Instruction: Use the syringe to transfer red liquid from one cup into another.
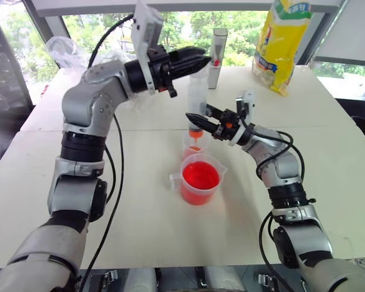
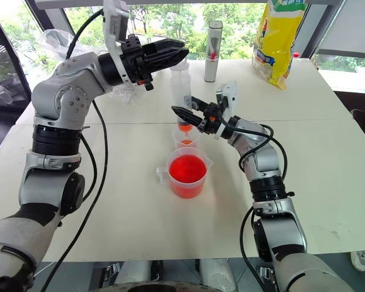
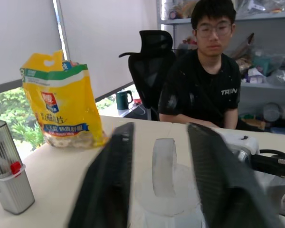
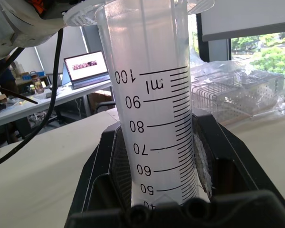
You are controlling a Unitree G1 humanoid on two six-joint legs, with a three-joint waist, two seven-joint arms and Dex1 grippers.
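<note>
The syringe (image 1: pixel 198 94) stands upright with its orange nozzle (image 1: pixel 196 135) pointing down into the smaller clear cup (image 1: pixel 194 146), which holds a little red liquid. My right gripper (image 1: pixel 194 117) is shut on the low part of the barrel (image 4: pixel 152 118), whose scale shows no liquid above the grip. My left gripper (image 1: pixel 202 59) reaches in from the left at the syringe's top. Its fingers (image 3: pixel 114 180) close in on either side of the white plunger ring (image 3: pixel 164 166). The larger handled cup (image 1: pixel 201 179) stands just in front, about half full of red liquid (image 2: pixel 187 170).
An upright grey-white tube (image 1: pixel 218 48) and a yellow bag (image 1: pixel 283 42) stand at the back of the white table (image 1: pixel 140 231). A crumpled clear plastic bag (image 1: pixel 67 52) lies at the back left. A person (image 3: pixel 204 80) sits beyond the table's right side.
</note>
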